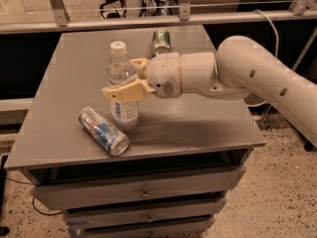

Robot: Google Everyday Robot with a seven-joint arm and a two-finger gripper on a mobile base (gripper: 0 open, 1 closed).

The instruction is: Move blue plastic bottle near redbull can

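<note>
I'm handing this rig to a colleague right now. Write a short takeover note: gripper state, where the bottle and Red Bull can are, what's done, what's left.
The gripper is opening around the blue plastic bottle at mid-height, over the front left of the tabletop.
Bottle: upright, close beside the redbull can, which lies on its side. Whether the bottle's base rests on the table cannot be told.
Done: bottle is near the can.
Left: probably pull the arm away.
</note>
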